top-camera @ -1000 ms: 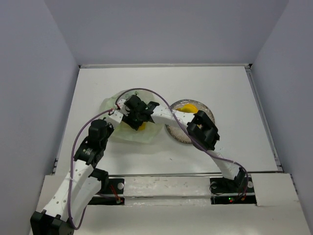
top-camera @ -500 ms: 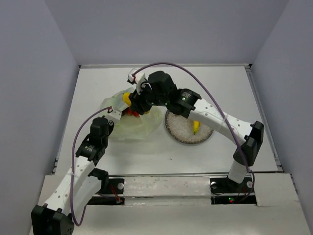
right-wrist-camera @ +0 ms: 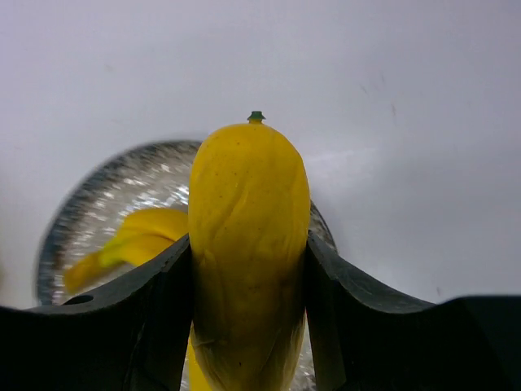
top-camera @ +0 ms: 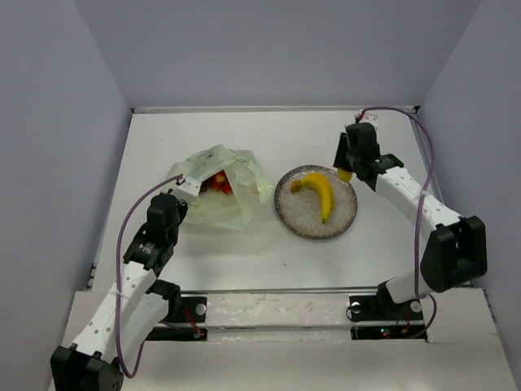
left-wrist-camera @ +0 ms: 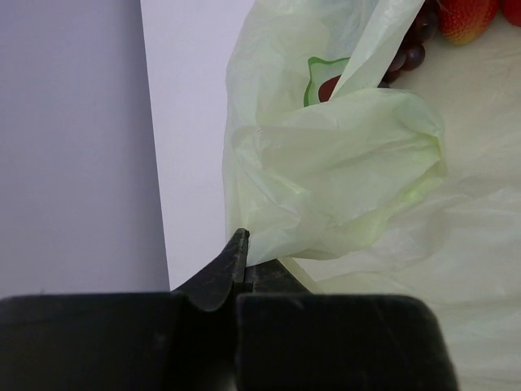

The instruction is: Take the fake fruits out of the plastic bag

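Observation:
The pale yellow-green plastic bag (top-camera: 221, 195) lies left of centre, with red strawberry pieces and dark grapes (top-camera: 218, 182) showing in its mouth. My left gripper (top-camera: 184, 182) is shut on the bag's edge (left-wrist-camera: 326, 171); a strawberry (left-wrist-camera: 466, 16) and grapes (left-wrist-camera: 411, 49) show at the top of the left wrist view. The yellow banana (top-camera: 319, 191) lies on the grey speckled plate (top-camera: 286, 213). My right gripper (top-camera: 347, 171) is shut on a yellow-orange fruit (right-wrist-camera: 248, 244), held above the plate's far right rim (right-wrist-camera: 89, 220).
The white table ends in a raised edge at the back and right (top-camera: 435, 187). Grey walls stand on the left, back and right. The arm bases sit at the near edge (top-camera: 285, 314).
My right arm has left the bag and swung right with the yellow-orange fruit, now past the plate's far right rim. The bag's mouth shows uncovered. The left gripper still holds the bag.

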